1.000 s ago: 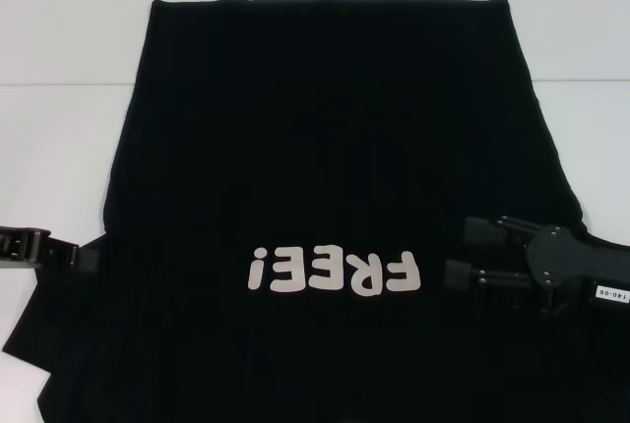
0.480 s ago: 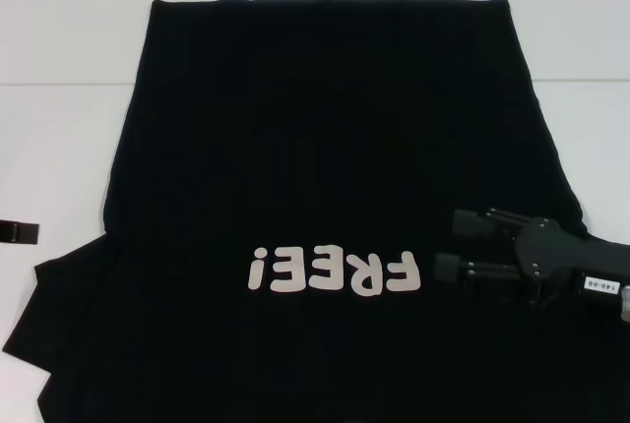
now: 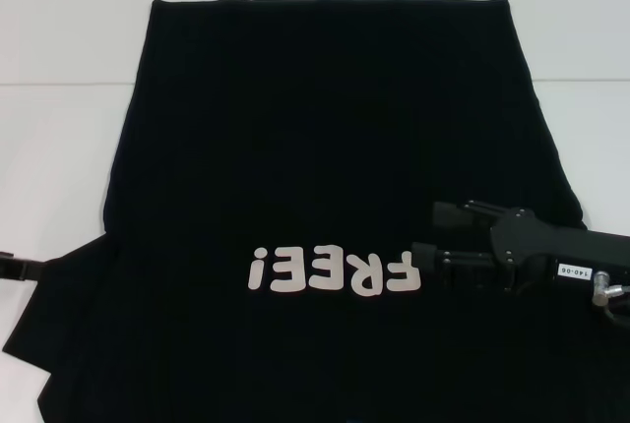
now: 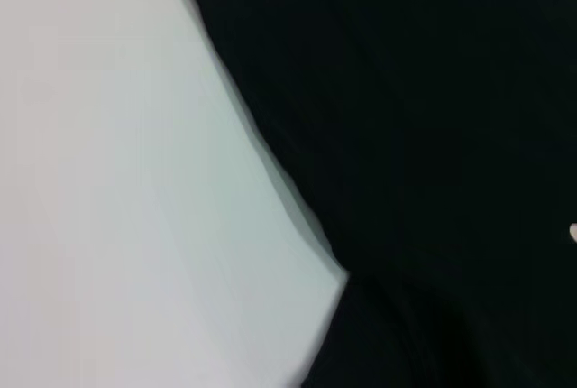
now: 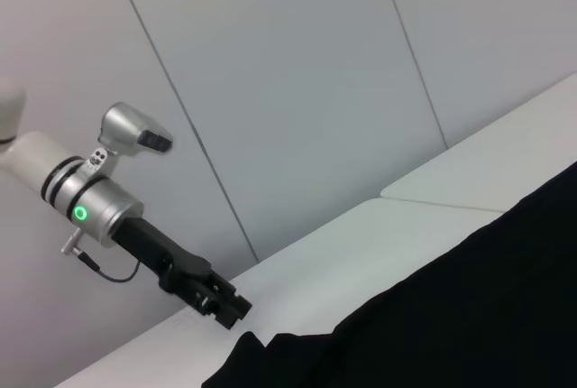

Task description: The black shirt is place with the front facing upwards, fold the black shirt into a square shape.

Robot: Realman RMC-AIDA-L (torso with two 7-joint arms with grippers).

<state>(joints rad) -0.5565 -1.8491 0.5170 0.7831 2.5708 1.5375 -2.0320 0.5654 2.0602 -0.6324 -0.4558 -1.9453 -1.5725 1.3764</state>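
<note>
The black shirt (image 3: pixel 325 128) lies spread flat on the white table, far bigger than the grippers. Its white letters "FREE!" (image 3: pixel 335 271) read upside down in the head view. My right gripper (image 3: pixel 428 232) reaches in from the right well above the shirt, its two fingers apart and pointing at the letters' right end. Only the tip of my left gripper (image 3: pixel 12 268) shows at the left edge, beside the shirt's left sleeve. The right wrist view shows the left gripper (image 5: pixel 233 311) at the edge of the shirt (image 5: pixel 469 307). The left wrist view shows the shirt's edge (image 4: pixel 433 135) on the table.
The white table (image 3: pixel 59 148) shows bare to the left, to the right and beyond the shirt, with a seam line (image 3: pixel 59 83) across it. Grey wall panels (image 5: pixel 297 90) stand behind the table. The shirt runs past the picture's near edge.
My right gripper has moved left across the shirt, close to the letters. My left gripper has drawn back to the left, off the sleeve, almost out of the head view.
</note>
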